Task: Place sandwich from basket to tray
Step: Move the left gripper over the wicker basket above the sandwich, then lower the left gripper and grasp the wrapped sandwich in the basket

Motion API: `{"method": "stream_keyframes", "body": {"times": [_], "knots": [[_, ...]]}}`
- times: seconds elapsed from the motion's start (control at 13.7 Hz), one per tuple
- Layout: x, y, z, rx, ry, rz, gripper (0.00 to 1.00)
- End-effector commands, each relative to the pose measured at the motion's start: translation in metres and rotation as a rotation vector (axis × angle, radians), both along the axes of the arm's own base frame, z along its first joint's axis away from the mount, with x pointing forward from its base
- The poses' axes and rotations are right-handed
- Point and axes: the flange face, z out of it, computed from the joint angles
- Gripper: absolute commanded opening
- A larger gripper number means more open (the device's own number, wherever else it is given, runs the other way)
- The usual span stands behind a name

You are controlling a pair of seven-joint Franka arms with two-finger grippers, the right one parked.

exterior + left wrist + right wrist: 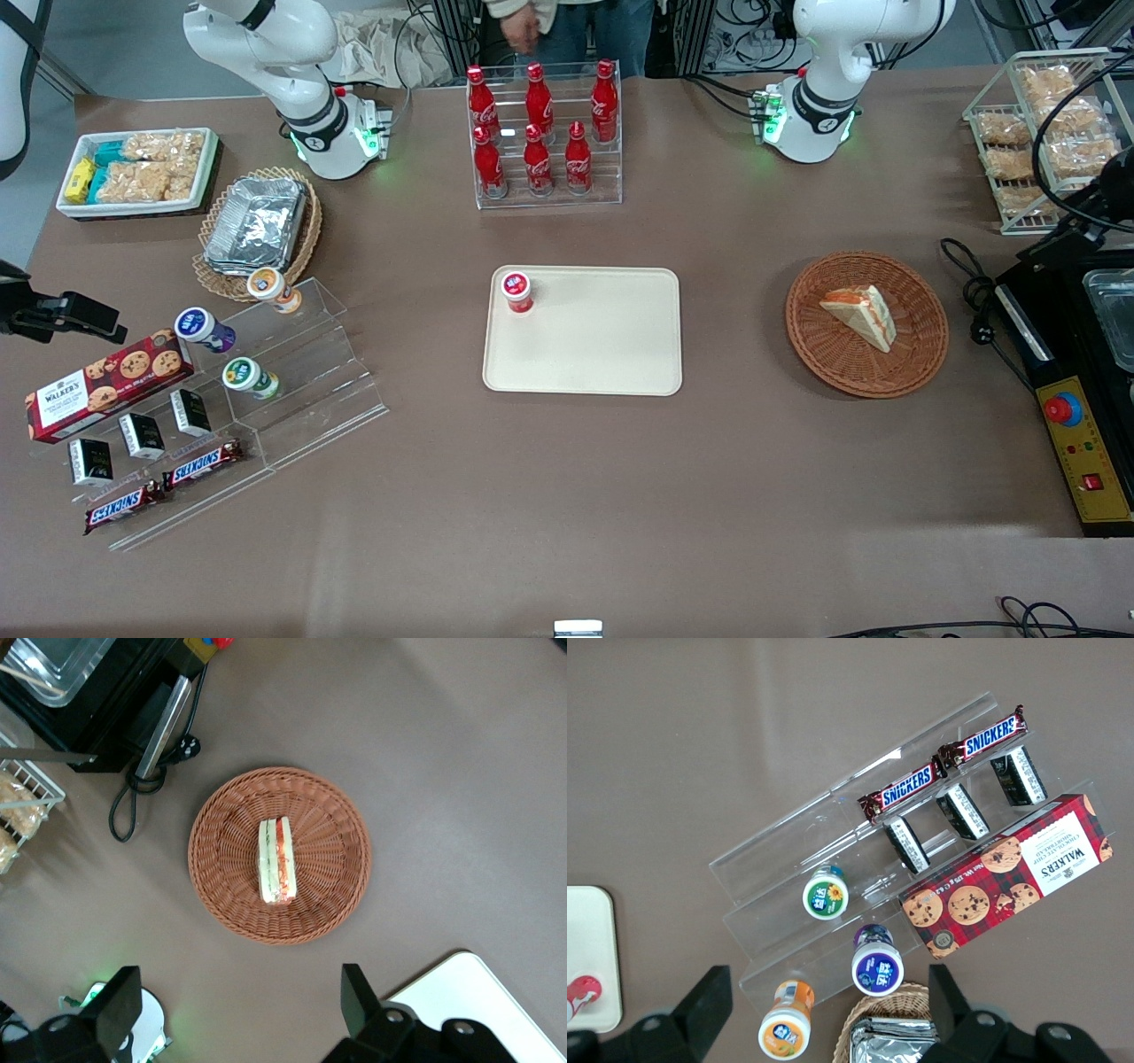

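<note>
**Sandwich in basket, jaws wide above it**

Front view: the sandwich [860, 316] lies in the basket [921, 354], a little off the middle, its cut edge toward the front camera. The basket sits on the counter [567, 496] toward the working arm's end, well apart from the tray [611, 354]. The tray lies mid-counter, with a red-capped cup [516, 291] upright in one of its corners farther from the camera. A rack of red bottles [542, 133] stands farther from the camera than the tray.

Left wrist view: the gripper [235, 1010] hangs high over the counter, jaws wide and holding nothing. The sandwich [275, 860] rests on edge near the middle of the basket [221, 850], filling layers facing up. A corner of the tray [478, 992] shows beside one finger [357, 997].

Right wrist view: snack bars, cups and a biscuit box [1010, 873] on a clear stepped stand [797, 850].
</note>
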Motion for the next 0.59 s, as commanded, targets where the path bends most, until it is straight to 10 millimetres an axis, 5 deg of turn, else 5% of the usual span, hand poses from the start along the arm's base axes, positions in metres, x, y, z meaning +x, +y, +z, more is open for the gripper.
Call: {"method": "stream_keyframes", "body": {"times": [0.0,0.51], "knots": [[-0.002,-0.008,-0.035,0.006,0.045,0.067,1.00],[-0.024,-0.034,-0.195,0.034,0.029,0.168,1.00]]}}
